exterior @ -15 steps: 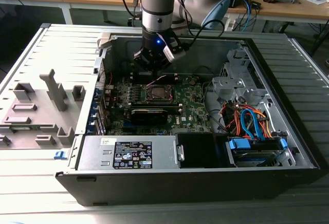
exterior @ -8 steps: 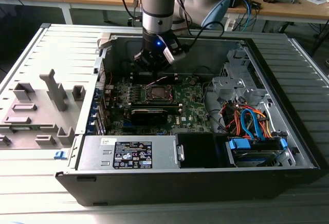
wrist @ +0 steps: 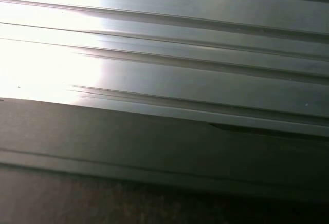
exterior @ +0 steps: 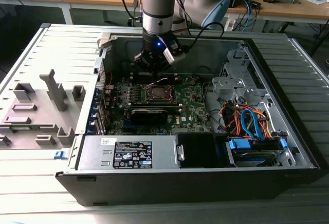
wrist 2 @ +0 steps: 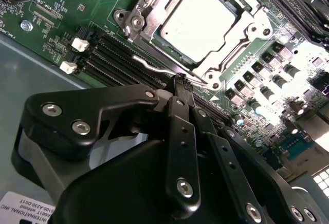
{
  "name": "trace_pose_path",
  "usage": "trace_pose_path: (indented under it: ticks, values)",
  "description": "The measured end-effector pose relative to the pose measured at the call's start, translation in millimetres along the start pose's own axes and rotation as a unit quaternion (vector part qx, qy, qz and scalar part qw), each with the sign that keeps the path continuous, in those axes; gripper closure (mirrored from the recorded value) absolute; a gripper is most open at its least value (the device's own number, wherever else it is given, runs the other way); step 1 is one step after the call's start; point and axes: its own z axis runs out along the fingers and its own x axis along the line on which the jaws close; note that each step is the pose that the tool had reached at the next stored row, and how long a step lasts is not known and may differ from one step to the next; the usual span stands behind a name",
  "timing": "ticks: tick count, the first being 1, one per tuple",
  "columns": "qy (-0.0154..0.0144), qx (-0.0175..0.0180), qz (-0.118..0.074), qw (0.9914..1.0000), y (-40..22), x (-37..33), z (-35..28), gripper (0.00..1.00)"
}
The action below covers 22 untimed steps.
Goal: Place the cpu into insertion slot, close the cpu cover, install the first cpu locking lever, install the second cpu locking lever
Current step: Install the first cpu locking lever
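Just beyond gripper (wrist 2: 181, 80), fingertips pressed together on nothing: locking lever (wrist 2: 154, 68), sticking up at a slant beside cpu cover (wrist 2: 203, 21). Cover down over cpu (wrist 2: 198, 18).

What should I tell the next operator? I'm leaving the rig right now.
Gripper: fingers shut, tips at a thin wire locking lever beside the socket.
The cpu sits in the insertion slot; the cpu cover is closed over it.
Done: cpu placed, cover down.
Left: the lever at the fingertips is not yet down, and whether the other is fully latched cannot be told, so check both.
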Motion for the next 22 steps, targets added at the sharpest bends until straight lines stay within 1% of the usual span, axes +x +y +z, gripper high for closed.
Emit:
trace_pose_path:
  ticks: [3,9,12,15,22]
  values:
    - [-0.0011,-0.0011,0.0,1.0,0.8,-0.8,1.3,0.89]
    - [-0.0012,-0.0013,0.0,1.0,0.8,-1.4,1.6,0.89]
    - [-0.0013,-0.0013,0.0,1.0,0.7,-3.1,1.9,0.89]
    - [-0.0013,-0.0013,0.0,1.0,0.2,-7.2,2.1,0.89]
    - [-0.0013,-0.0013,-0.001,1.0,-1.3,-19.8,4.5,0.89]
